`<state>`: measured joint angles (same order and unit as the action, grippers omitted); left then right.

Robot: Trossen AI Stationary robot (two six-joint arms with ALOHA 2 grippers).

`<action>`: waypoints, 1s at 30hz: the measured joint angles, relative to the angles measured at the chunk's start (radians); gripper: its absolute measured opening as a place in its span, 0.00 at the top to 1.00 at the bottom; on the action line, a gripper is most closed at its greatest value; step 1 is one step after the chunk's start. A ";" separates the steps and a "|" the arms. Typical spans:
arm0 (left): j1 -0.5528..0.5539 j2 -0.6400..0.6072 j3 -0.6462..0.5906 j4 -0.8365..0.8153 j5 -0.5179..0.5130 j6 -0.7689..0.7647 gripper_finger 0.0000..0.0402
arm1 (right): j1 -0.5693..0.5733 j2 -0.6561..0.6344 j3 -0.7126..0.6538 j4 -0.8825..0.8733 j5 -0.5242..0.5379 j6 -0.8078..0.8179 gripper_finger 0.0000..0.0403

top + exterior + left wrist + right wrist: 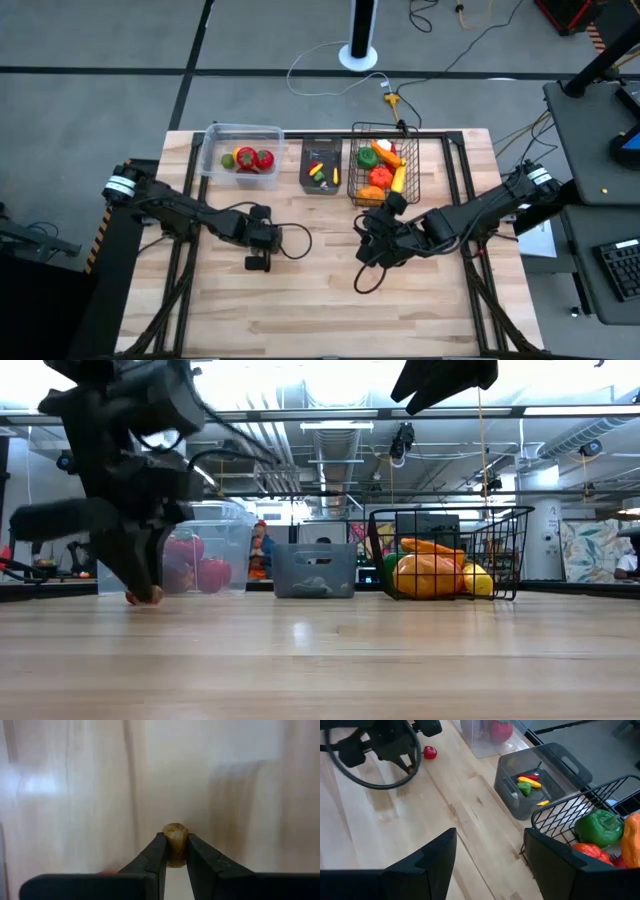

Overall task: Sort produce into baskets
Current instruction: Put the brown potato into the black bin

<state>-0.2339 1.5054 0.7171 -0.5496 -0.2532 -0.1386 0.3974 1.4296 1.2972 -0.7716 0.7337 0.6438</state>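
Note:
My left gripper (258, 263) points steeply down at the table's left middle, shut on a small tan-brown rounded piece (175, 837). A small red fruit (429, 752) lies on the wood just beside it. Along the far edge stand the baskets. The clear tub (214, 140) holds red and green produce, the dark bin (306, 170) holds small yellow, green and red pieces, and the wire basket (412, 170) holds orange, green, yellow and red ones. My right gripper (490, 865) hangs open above the table, near the wire basket's near side. My left gripper pinches the tan-brown piece by its two sides (176, 851) between its two fingertips (156, 852). The fingers come from above, slanting down. The piece sits at table level, its rounded top showing beyond the tips; I cannot tell whether it is lifted.
The near half of the wooden table (330, 310) is bare wood. A black cable (296, 240) loops beside the left arm, another (372, 278) under the right arm. People show in the room beyond the table in the low view.

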 joint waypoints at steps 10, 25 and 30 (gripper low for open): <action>-0.075 -0.003 0.164 -0.001 -0.049 0.022 0.90 | 0.028 0.000 0.000 0.000 -0.001 0.012 0.44; 0.035 -0.004 0.444 0.055 -0.167 0.356 0.90 | 0.094 -0.005 0.000 -0.004 -0.001 0.012 0.44; 0.157 -0.004 0.468 0.101 -0.167 0.381 0.90 | 0.115 -0.025 0.000 -0.009 0.000 0.022 0.44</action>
<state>-0.0768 1.5017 1.1854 -0.4484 -0.4199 0.2424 0.5124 1.4050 1.2972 -0.7802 0.7333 0.6663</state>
